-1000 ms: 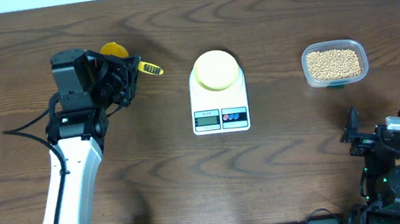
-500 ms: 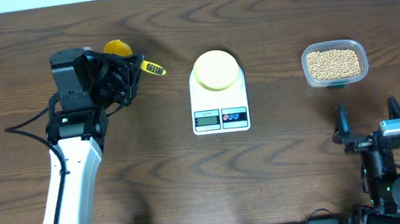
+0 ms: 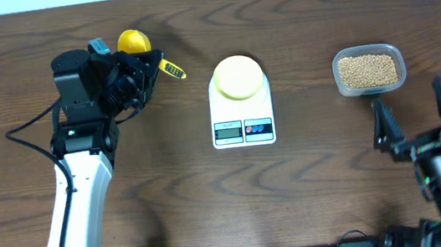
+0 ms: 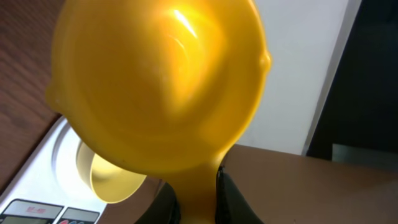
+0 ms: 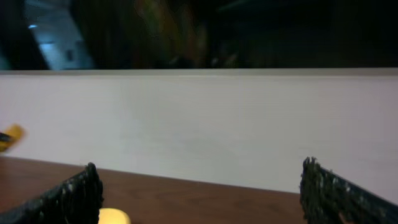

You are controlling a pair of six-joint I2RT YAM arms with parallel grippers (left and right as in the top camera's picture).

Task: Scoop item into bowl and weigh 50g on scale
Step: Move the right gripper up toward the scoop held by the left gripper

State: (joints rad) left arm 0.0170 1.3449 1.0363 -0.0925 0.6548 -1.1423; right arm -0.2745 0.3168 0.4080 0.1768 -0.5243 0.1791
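Scoop (image 4: 158,87) handle tight in left gripper (image 4: 194,198), bowl (image 4: 106,180) half hidden behind; right gripper (image 3: 416,116) wide apart.

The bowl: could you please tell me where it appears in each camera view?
Overhead: the bowl sits centre, on the scale.
Left wrist: the bowl is lower left, behind the scoop.
Right wrist: likely at the bottom edge, left of centre.
Shared landmark: the white wall.

No writing can be read in any view. The scale (image 3: 240,104) has small print around its display (image 3: 228,131) and the buttons (image 3: 258,126) to the display's right, but it is too tiny to make out. Dark marks on the handle of the yellow scoop (image 3: 134,41), left of the scale, are just as illegible.
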